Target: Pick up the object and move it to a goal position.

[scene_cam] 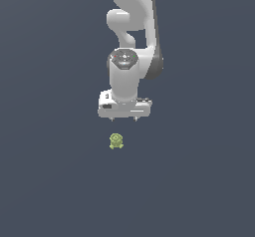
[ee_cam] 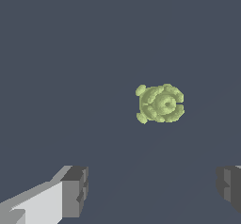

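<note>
The white robot hand (scene_cam: 124,117) hangs wide open and empty above the dark grey tabletop (scene_cam: 199,181), with the tiny lumpy yellow-green object (scene_cam: 116,141) lying apart from it, not between the fingers. Dropping straight down would likely miss it or nudge it away. Open room lies all around.

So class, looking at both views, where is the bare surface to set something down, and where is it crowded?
Bare floor surrounds the small yellow-green object on every side. The only crowded spot is at the open pincer, just beyond that object in the exterior view.
</note>
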